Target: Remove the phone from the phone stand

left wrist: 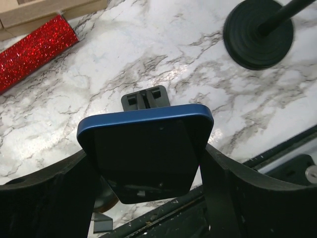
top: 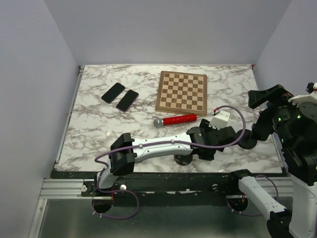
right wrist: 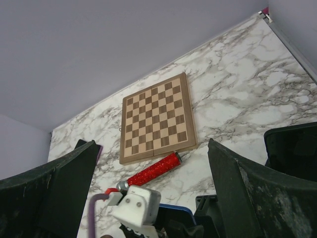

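**Left arm.** The left arm reaches right along the near edge of the tabletop (top: 99, 129). The left gripper (left wrist: 146, 150) is at near centre-right. Its fingers (left wrist: 59, 198) pinch the phone (left wrist: 144, 121), one pressed against each side edge.

**Phone.** It has a blue frame and a dark face. It sits between the left fingers, above the near part of the tabletop. The clip of the phone stand (left wrist: 145, 98) shows just beyond the phone's far edge. Whether the phone is seated in the clip cannot be told. In the top view the gripper hides the phone.

**Right arm.** It is raised at the right edge of the scene. The right gripper (right wrist: 151, 144) has its fingers (right wrist: 233, 188) spread wide with nothing between them.

**Other items.**
- The chessboard (top: 182, 92) lies flat at far centre.
- The red glitter microphone (top: 176, 120) lies just near of the chessboard.
- Two dark handsets (top: 120, 96) lie side by side at far left.
- A round black base (left wrist: 250, 37) with a rod stands right of the stand.
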Available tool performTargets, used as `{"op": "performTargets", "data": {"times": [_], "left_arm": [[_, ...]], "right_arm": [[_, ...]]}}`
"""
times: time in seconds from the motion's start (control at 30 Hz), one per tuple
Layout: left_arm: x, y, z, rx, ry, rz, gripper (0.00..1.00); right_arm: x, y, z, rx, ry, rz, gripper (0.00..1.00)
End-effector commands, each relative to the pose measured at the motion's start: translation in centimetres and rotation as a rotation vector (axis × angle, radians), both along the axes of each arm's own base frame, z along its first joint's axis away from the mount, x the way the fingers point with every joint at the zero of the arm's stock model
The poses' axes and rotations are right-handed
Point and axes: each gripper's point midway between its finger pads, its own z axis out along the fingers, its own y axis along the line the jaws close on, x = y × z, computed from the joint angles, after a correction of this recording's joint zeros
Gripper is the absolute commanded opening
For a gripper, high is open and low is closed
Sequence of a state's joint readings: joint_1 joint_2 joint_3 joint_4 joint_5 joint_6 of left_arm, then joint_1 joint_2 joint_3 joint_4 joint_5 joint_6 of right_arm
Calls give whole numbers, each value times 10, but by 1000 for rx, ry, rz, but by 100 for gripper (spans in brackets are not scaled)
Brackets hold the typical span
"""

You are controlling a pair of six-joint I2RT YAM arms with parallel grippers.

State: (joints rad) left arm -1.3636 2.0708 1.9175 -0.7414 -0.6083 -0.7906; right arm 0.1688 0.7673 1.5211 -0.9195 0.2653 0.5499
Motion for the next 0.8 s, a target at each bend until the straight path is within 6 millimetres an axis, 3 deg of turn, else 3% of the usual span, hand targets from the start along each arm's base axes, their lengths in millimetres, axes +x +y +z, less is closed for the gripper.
{"op": "performTargets", "data": {"times": [0.0, 0.17, 0.23, 0.27, 0.43, 0.57, 0.77], "left_arm": [[-9, -3, 78, -200, -23, -111, 28], [-2, 11, 113, -260, -83, -186, 16], [3, 22, 129, -245, -119, -218, 7], [7, 30, 135, -233, -127, -219, 0], [33, 88, 150, -186, -173, -245, 0], [61, 149, 139, -136, -164, -219, 0], [105, 237, 96, 70, -58, -138, 0]], "right_arm": [[1, 3, 2, 13, -12, 13, 100], [3, 3, 4, 5, -9, 13, 100], [3, 3, 6, 3, -11, 15, 100], [3, 3, 7, 2, -13, 16, 100], [3, 3, 7, -2, -11, 16, 100], [5, 4, 5, -1, -8, 22, 100], [7, 8, 2, 7, -5, 39, 100]]}}
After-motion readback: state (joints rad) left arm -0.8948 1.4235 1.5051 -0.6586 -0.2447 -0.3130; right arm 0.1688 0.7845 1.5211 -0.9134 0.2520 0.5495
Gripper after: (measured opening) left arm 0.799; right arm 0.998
